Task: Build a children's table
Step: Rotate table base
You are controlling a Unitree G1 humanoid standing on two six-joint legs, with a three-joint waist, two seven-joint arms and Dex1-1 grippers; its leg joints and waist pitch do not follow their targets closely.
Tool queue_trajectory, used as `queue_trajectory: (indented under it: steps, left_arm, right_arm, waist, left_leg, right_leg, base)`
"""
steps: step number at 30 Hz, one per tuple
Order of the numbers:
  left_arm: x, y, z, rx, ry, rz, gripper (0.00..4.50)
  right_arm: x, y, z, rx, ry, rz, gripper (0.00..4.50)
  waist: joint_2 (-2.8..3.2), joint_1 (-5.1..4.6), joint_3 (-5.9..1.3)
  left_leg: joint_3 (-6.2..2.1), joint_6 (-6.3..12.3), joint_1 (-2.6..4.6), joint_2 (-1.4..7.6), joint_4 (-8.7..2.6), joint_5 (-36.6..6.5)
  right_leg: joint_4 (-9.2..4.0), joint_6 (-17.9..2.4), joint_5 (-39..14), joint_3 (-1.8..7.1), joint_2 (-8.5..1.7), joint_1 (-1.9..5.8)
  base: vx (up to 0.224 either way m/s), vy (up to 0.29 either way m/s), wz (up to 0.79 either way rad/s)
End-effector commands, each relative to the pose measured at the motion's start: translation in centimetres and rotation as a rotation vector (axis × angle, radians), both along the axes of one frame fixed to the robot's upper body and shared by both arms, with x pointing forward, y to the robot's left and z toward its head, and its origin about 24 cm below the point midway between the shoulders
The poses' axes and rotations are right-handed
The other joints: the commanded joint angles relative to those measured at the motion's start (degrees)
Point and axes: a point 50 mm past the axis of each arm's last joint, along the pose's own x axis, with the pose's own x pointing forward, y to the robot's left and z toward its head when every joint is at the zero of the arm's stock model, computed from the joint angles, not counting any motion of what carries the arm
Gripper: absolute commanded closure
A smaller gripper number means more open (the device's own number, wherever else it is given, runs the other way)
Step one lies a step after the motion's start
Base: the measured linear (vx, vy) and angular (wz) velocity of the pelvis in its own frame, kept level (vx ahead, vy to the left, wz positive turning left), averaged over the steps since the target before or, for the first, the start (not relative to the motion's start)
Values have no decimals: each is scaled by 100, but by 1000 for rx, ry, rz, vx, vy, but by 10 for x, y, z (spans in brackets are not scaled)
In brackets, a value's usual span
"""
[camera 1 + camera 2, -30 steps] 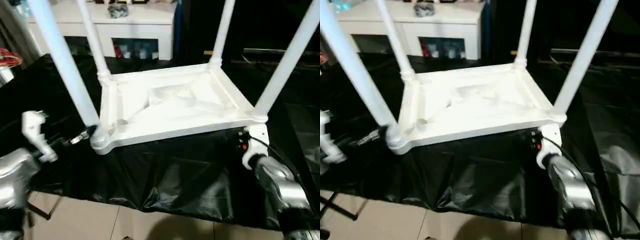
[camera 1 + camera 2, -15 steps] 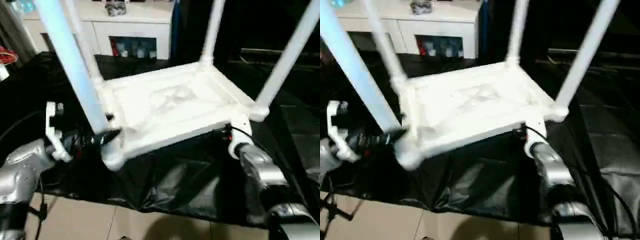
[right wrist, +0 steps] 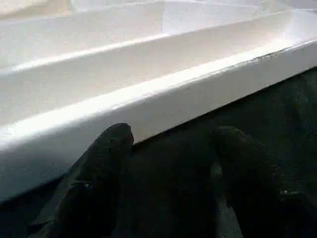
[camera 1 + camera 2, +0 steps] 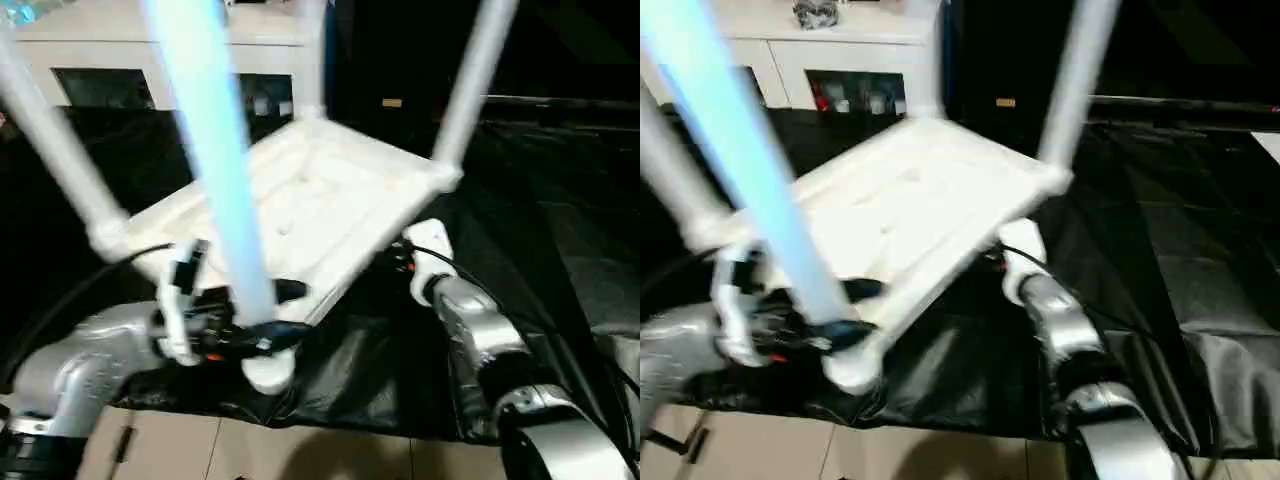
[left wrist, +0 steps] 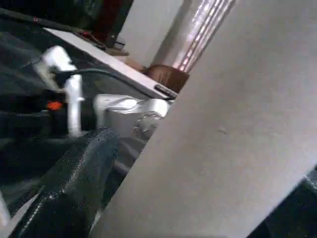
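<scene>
Table: the small white plastic children's table (image 4: 320, 205) lies upside down on a work surface draped in glossy black plastic sheeting (image 4: 560, 240), its rectangular rimmed top flat on the sheeting, with one corner pointing at the robot and its long tapered round white legs pointing up.
Near leg: the closest leg (image 4: 210, 160) rises from the round corner socket (image 4: 268, 370) at the table's near corner and runs out of the top of the head views, blurred and bluish.
Other legs: one leg (image 4: 55, 160) stands at the table's left corner, another (image 4: 470, 90) at the right corner.
Left gripper: the left gripper (image 4: 262, 315) sits at the base of the near leg, one black finger on each side of it; in the left wrist view the pale leg (image 5: 223, 148) runs between a dark finger (image 5: 74, 188) and the other at the frame's corner, so the claw is clamped around that leg just above the socket.
Right gripper: the right gripper (image 3: 168, 148) reaches to the table's right-hand edge; in the right wrist view its two black fingers stand apart just beside the white raised rim (image 3: 163, 94), nothing between them, and whether they touch the rim cannot be told.
Arms: the silver left forearm (image 4: 80, 365) comes in from the lower left, the silver right forearm (image 4: 480, 345) from the lower right.
Background: a white cabinet with shelf openings (image 4: 120, 60) stands behind the work surface.
</scene>
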Motion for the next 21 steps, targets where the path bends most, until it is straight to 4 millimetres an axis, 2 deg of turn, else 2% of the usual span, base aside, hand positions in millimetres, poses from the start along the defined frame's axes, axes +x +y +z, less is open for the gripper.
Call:
queue_trajectory:
  steps: [1,6,9,10,13,14,15,16,18,19,20,21]
  left_arm:
    - [0,-13,4,5,-15,-42,13]
    - [16,-45,4,-14,-73,-31,13]
    - [20,-54,4,-10,-97,-33,13]
    - [24,-60,3,-9,-110,-27,13]
    - [37,-78,1,4,-139,13,13]
    - [38,-79,1,4,-141,15,13]
    - [41,-87,1,1,-151,31,13]
    - [42,-92,1,-7,-159,26,13]
    - [42,-103,0,-4,-179,29,13]
    - [43,-106,-1,1,-188,31,13]
    - [43,-109,-1,4,-198,32,13]
    - [44,-113,-2,4,-207,41,13]
  right_arm:
    - [1,17,6,19,-30,88,150]
    - [-5,27,2,38,-30,152,150]
    - [-5,26,1,42,-27,150,150]
    - [-5,25,0,43,-26,153,150]
    - [-6,22,0,51,-24,156,150]
    - [-6,22,0,52,-25,156,150]
    - [-7,21,0,65,-25,158,150]
    - [-7,21,-1,76,-23,159,150]
    - [-10,23,-2,89,-23,173,150]
    - [-11,24,-2,91,-23,181,150]
    - [-11,24,-2,95,-24,189,150]
    - [-12,23,-3,96,-24,190,150]
  waist:
    - [4,45,-370]
    - [-47,66,-367]
    - [-72,57,-369]
    - [-64,55,-370]
    - [-26,74,-382]
    - [-41,77,-386]
    - [-50,81,-395]
    - [-50,90,-400]
    - [-48,88,-406]
    - [-66,92,-405]
    - [-2,99,-406]
    - [-44,78,-406]
  left_leg:
    - [-18,-39,50,131,-426,-1615]
    - [-12,-35,63,130,-412,-1628]
    - [-29,-35,30,126,-421,-1592]
    - [-15,-18,55,126,-412,-1617]
    - [-24,-9,51,121,-404,-1592]
    - [-17,-1,57,121,-399,-1571]
    - [-25,17,32,125,-399,-1477]
    - [-14,41,51,124,-386,-1465]
    - [-19,92,31,124,-382,-1415]
    - [-21,153,17,126,-377,-1385]
    - [-28,145,25,127,-375,-1404]
    - [-22,161,23,127,-375,-1429]
  right_leg:
    - [-373,-1298,-1412,223,-211,270]
    - [-395,-1302,-1393,231,-227,285]
    - [-404,-1238,-1470,227,-241,313]
    - [-428,-1237,-1485,228,-235,287]
    - [-416,-1259,-1342,225,-226,307]
    - [-420,-1271,-1291,226,-226,306]
    - [-397,-1319,-1137,222,-234,331]
    - [-405,-1340,-1087,224,-229,315]
    - [-393,-1405,-965,218,-237,341]
    - [-395,-1431,-919,215,-245,354]
    - [-385,-1445,-932,212,-251,350]
    - [-398,-1450,-949,206,-239,350]
  base:
    - [0,0,0]
    - [0,0,0]
    - [0,0,0]
    - [0,0,0]
    - [0,0,0]
    - [0,0,0]
    - [0,0,0]
    - [0,0,0]
    - [0,0,0]
    - [0,0,0]
    - [0,0,0]
    - [0,0,0]
